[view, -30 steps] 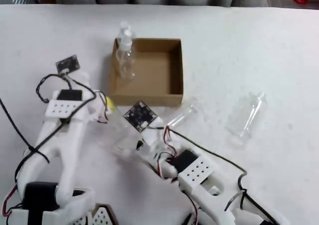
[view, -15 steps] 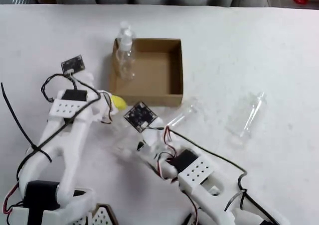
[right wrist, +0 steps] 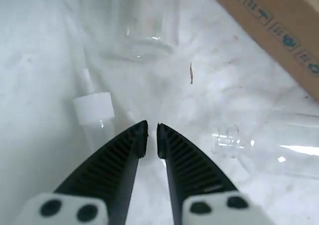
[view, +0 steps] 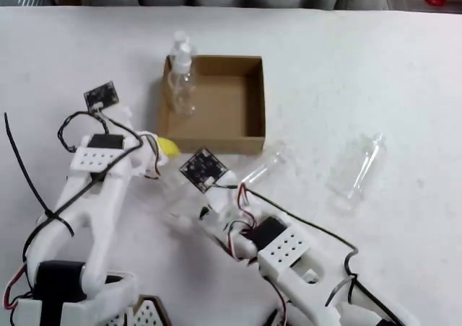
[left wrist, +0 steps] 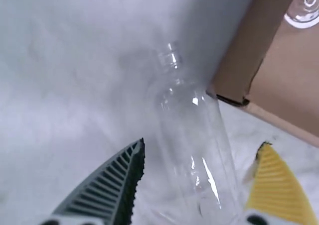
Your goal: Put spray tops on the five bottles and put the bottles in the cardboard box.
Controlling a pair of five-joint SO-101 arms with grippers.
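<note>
A capless clear bottle lies on the table next to the cardboard box, between the open fingers of my left gripper; the fingers do not press it. Seen from above, that bottle lies between the two arms, with the left gripper at the box's near left corner. My right gripper hovers shut and empty over the table, beside a loose white spray top. A bottle with a spray top stands in the box's far left corner. Two more capless bottles lie to the right.
The box wall runs close past the right gripper. A lying bottle's neck points toward its fingers. Open white table stretches right of and behind the box.
My left arm has shifted slightly toward the box. The right arm and the bottles have stayed put.
</note>
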